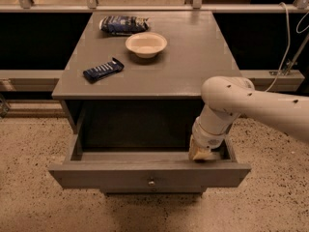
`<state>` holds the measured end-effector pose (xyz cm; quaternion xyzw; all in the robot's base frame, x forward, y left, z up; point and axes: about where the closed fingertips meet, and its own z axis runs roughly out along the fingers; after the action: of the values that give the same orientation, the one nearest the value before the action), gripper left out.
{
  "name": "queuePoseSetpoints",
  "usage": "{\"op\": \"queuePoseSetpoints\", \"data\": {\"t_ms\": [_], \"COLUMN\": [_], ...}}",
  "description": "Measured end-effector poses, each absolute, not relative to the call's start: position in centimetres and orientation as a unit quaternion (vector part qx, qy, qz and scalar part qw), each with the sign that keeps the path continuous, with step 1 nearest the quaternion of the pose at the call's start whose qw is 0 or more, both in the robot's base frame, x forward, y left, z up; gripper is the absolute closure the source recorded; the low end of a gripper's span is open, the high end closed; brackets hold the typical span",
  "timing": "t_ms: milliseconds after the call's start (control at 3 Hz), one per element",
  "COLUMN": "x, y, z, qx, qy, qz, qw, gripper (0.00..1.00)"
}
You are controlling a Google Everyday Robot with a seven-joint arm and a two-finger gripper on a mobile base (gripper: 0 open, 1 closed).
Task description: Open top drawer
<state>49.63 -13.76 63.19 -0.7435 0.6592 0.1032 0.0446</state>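
The top drawer point(120, 175) of the grey cabinet stands pulled far out toward me, its dark inside showing. Its flat front panel has a small round metal knob point(151, 182) in the centre. My gripper point(202, 153) hangs at the end of the white arm point(241, 103), reaching down into the drawer at its right front corner, just behind the front panel. The lower drawers are hidden under the open one.
On the cabinet top point(193, 57) lie a dark snack bar point(103, 70), a shallow cream bowl point(146, 44) and a dark chip bag point(121, 24). Speckled floor point(29, 178) lies around the cabinet. A railing and a white cable point(285, 52) stand behind and to the right.
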Motion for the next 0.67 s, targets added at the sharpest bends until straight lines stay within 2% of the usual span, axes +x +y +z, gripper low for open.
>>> {"op": "queuePoseSetpoints", "data": {"t_ms": [667], "x": [44.4], "y": [-13.1], "z": [65.0], "qx": [-0.756], "qy": [0.629], "qz": [0.180], "qw": [0.029], "gripper": [1.00]}}
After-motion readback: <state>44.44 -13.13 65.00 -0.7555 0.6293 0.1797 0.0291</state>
